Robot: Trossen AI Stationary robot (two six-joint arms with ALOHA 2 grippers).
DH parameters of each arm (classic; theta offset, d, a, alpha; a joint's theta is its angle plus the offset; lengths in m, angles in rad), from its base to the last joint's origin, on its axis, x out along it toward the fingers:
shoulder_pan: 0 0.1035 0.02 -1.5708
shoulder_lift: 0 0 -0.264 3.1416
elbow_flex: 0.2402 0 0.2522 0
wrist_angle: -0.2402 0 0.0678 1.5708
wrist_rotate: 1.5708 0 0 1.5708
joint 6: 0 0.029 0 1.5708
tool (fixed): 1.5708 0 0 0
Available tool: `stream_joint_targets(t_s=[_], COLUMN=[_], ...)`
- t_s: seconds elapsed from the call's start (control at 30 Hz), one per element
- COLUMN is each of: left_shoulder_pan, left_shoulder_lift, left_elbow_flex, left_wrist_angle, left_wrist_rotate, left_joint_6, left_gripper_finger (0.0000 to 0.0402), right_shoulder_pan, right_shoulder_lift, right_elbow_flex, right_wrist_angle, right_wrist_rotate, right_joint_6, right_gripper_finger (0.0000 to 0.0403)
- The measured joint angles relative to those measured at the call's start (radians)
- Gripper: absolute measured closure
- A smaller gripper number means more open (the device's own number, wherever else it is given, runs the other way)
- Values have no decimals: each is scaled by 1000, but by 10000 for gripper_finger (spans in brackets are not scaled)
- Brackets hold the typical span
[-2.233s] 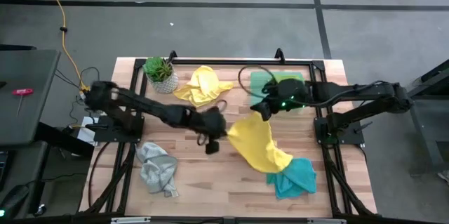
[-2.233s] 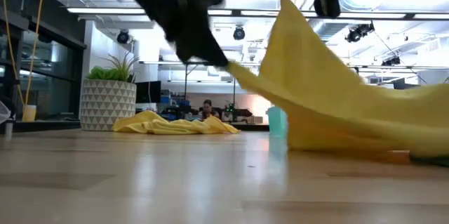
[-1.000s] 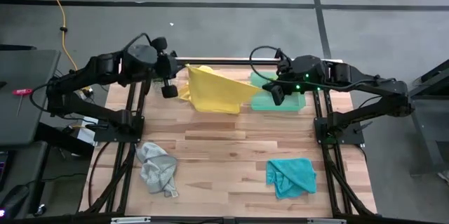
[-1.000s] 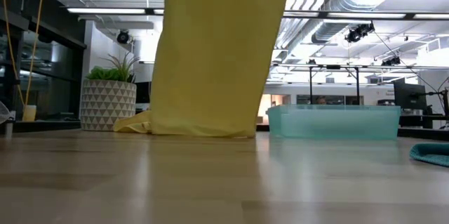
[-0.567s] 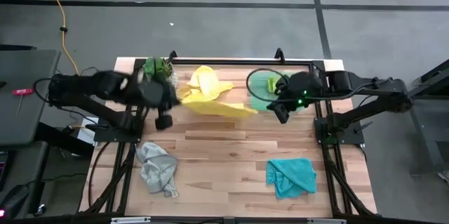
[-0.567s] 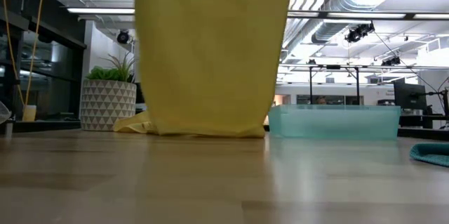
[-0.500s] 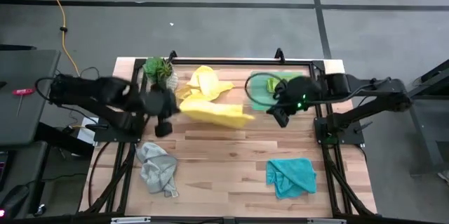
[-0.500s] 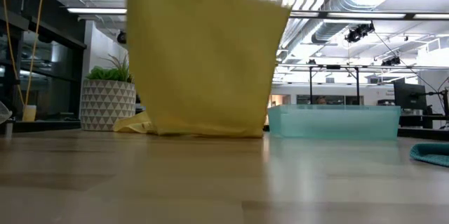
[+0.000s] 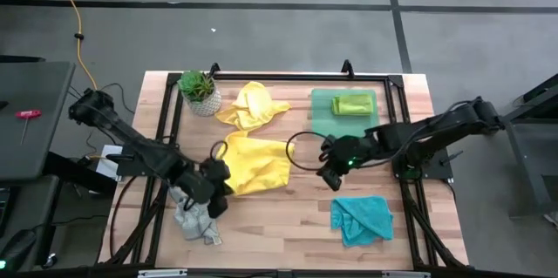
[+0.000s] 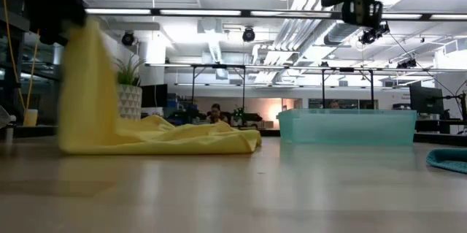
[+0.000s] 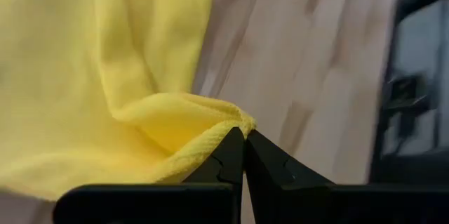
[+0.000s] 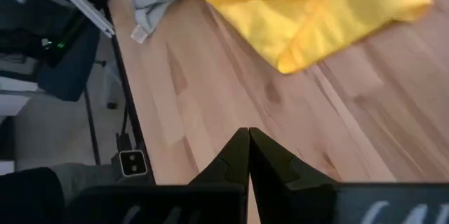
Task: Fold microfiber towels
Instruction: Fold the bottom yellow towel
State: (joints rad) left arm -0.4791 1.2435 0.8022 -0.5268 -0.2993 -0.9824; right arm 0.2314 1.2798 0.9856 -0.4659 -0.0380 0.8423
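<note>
left gripper (image 11: 243,134) is pinched tight on a corner of the yellow towel (image 9: 253,161), lifting that corner clear of the table (image 9: 288,217) at the towel's near-left end. in the low view the cloth rises in a steep peak at that corner and sags away flat behind it. so the towel lies mid-table, spread loosely and rumpled, with one corner up. no clean fold in it yet, by my read.

right gripper (image 9: 330,176) hovers just right of the towel, fingers closed together on nothing; the wrist view shows bare wood under the tips and the towel's edge well ahead.

out from there: a grey towel (image 9: 193,217) lies crumpled at the near-left, partly under the left arm. a teal towel (image 9: 360,219) sits rumpled at the near-right. a second yellow towel (image 9: 251,105) is bunched at the far side, next to the plant (image 9: 199,91). in the tray (image 9: 323,114) at far right there's a green towel (image 9: 352,104), compact and squared, looking folded.

tally as i judge it: one done and stowed, one in hand and barely begun, three untouched. most of the job is ahead.
</note>
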Motion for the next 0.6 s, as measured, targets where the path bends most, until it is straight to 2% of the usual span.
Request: stream_joint_targets(t_s=[0.13, 0.23, 0.37, 0.6], left_shoulder_pan=[-19, -19, -19, -17], left_shoulder_lift=[100, 172, 236, 252], left_elbow_flex=[-47, -48, -48, -48], left_wrist_angle=[61, 76, 125, 143], left_wrist_rotate=[28, 57, 110, 119], left_joint_6=[-13, -10, -10, -11], left_gripper_finger=[401, 401, 401, 401], right_shoulder_pan=[-25, -67, -121, -193], right_shoulder_lift=[68, 166, 331, 601], right_elbow_flex=[-60, -68, -25, 137], right_wrist_angle=[172, 262, 324, 324], right_wrist_rotate=[-4, -56, -93, -20], right_joint_6=[-56, -128, -319, -726], right_gripper_finger=[401, 384, 327, 211])
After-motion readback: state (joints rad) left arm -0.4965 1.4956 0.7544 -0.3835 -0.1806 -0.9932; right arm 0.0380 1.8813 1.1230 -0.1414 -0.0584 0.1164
